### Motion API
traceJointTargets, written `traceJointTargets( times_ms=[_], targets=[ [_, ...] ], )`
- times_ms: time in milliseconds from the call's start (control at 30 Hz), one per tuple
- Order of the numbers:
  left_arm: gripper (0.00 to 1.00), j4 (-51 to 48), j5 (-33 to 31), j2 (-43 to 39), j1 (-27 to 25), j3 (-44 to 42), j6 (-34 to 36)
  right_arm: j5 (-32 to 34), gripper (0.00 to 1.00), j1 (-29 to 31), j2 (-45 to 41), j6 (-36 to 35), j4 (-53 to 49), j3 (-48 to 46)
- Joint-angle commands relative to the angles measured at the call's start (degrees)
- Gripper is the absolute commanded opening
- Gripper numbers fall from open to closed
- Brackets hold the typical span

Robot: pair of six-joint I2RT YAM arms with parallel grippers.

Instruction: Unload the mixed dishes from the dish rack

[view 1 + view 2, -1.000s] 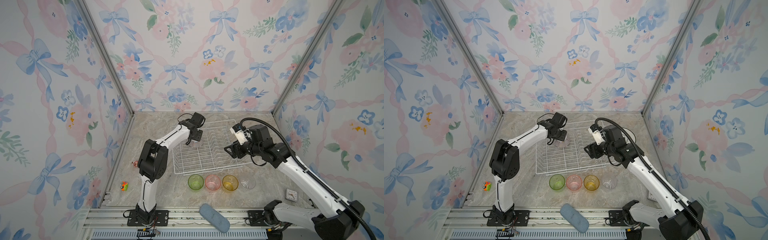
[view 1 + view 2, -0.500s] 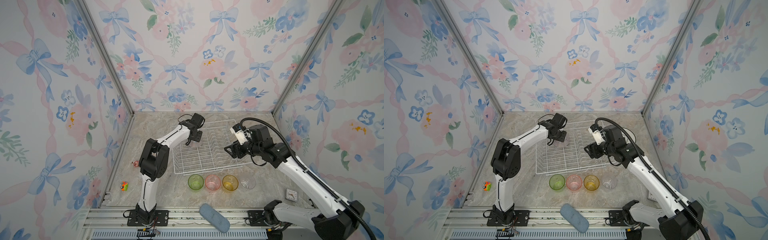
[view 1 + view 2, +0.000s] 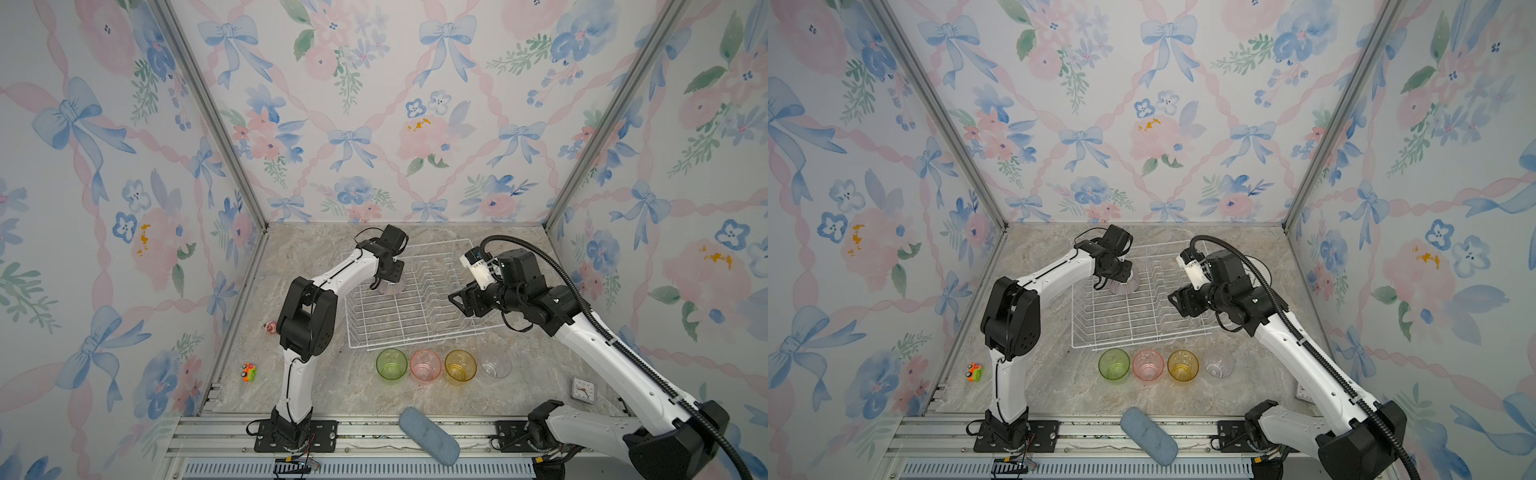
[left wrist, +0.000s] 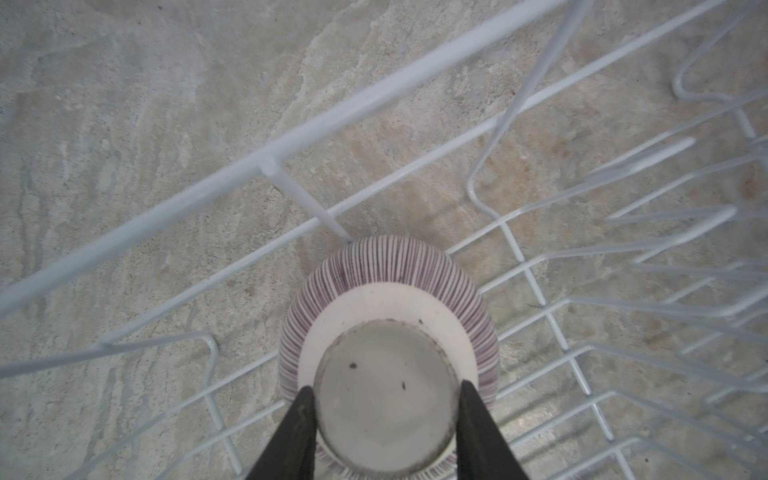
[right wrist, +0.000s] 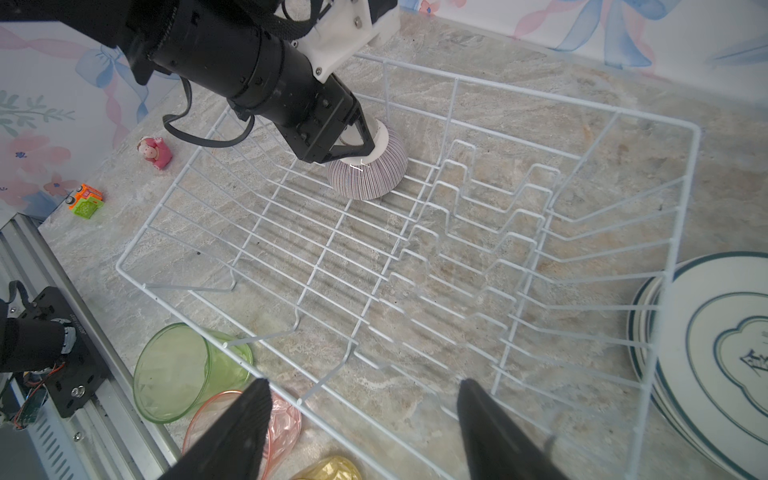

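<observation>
Narrowed from their wider stance a second ago, the jaws of the left gripper (image 4: 385, 386) now pinch the foot ring of the pinkish striped ribbed bowl (image 4: 390, 286), one black fingertip (image 4: 305, 401) touching each side of it. The bowl (image 3: 388, 287) sits upside down inside the white wire rectangular dish rack (image 3: 419, 338), at about 10 o'clock on the rack's flat half, just beside the upright plate prongs.

Outside the rack at 6 o'clock, four translucent tumblers stand upright in a row on the marble tabletop (image 3: 316, 257): green tumbler (image 3: 391, 364), pink tumbler (image 3: 425, 365), yellow tumbler (image 3: 460, 365) and clear tumbler (image 3: 496, 364).

A stack of round white dark-rimmed plates (image 5: 727, 345) lies on the tabletop at the rack's 3 o'clock, just outside its wire wall.

At the rack's 4 o'clock edge, the right gripper (image 5: 361, 386) hangs above the rim with its jaws spread wide, holding nothing.
</observation>
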Motion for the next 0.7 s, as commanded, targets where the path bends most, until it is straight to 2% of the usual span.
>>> traceJointTargets(
  times_ms=[0, 333, 667],
  targets=[
    [0.37, -1.2, 1.3, -0.2, 0.6, -0.6, 0.2, -0.5, 0.74, -0.5, 0.9, 1.5, 2.3, -1.7],
    [0.36, -1.1, 2.8, -4.9, 0.8, -1.8, 0.1, -11.5, 0.73, -3.8, 0.3, 10.1, 14.1, -8.0],
    [0.35, -1.0, 5.7, -7.6, 0.9, -2.4, -0.1, -20.3, 0.73, -4.4, 4.4, 16.4, 22.1, -11.4]
  ],
)
